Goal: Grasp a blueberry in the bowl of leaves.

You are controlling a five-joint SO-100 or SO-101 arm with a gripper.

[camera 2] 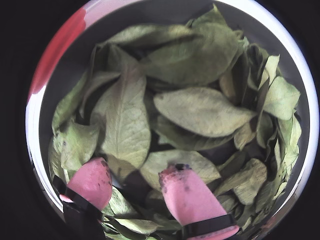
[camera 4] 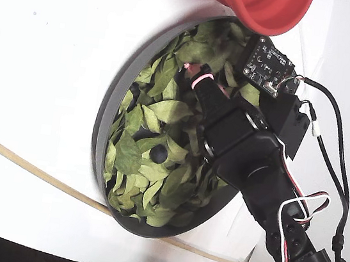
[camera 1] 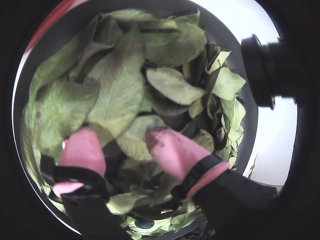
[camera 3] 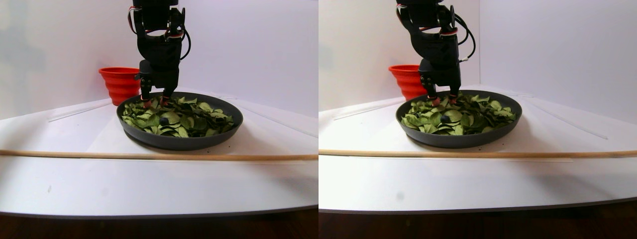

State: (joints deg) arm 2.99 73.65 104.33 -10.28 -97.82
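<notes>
- Pink fingertips [camera 2: 187, 195] nearest cam, gripper [camera 2: 132, 182] spread apart w/ nothing between, tips on matte veined oval leaves [camera 2: 202, 110].
- Blueberry [camera 4: 157, 154]: round, dark, no long axis; mid bowl of leaves [camera 4: 108, 106], shallow grey.

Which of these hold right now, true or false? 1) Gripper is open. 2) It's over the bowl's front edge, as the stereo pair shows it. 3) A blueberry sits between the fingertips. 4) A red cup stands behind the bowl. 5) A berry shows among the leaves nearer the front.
1) True: the gripper is open, pink fingertips apart.
2) False: it is at the rear of the bowl of leaves, near the red cup.
3) False: only leaves lie there.
4) True.
5) True: the blueberry lies nearer the front.
</notes>
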